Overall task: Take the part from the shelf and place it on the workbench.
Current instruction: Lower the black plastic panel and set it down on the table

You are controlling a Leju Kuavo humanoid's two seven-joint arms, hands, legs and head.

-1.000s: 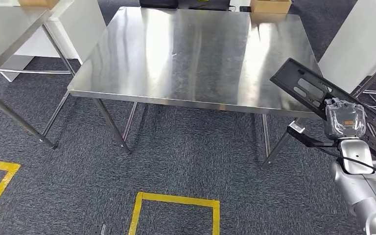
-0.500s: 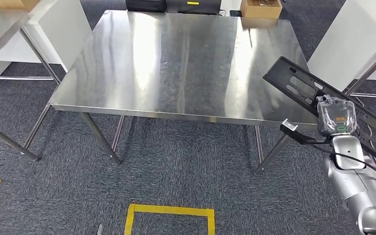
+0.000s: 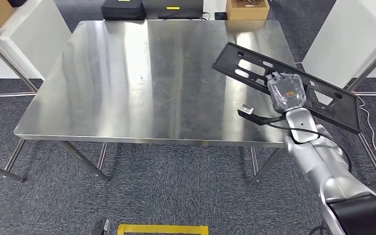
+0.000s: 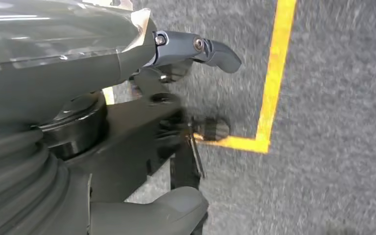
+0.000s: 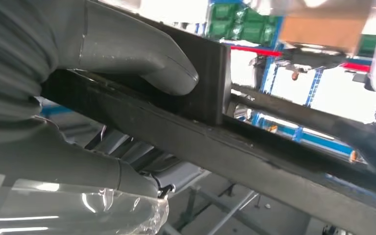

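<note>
Holding the part (image 3: 254,73), a long flat black panel with slotted cut-outs, my right hand (image 3: 285,91) grips it near its middle, above the right side of the steel tabletop (image 3: 127,83). The panel lies aslant: one end reaches over the tabletop's surface, the other juts out past its right edge, over the carpet. Whether any of it touches the steel I cannot tell. From my right wrist view, my thumb (image 5: 147,58) presses onto the panel's dark face and the fingers wrap beneath its edge, so the hand is clamped on the part (image 5: 254,152).

My left hand (image 4: 186,54) hangs low over grey carpet crossed by a line of yellow tape (image 4: 274,73). Its fingers are apart and nothing sits between them.

Beyond the far edge of the tabletop stand two black cases (image 3: 122,9) and a cardboard box (image 3: 247,9). A white panel (image 3: 342,39) stands to the right of the tabletop.
</note>
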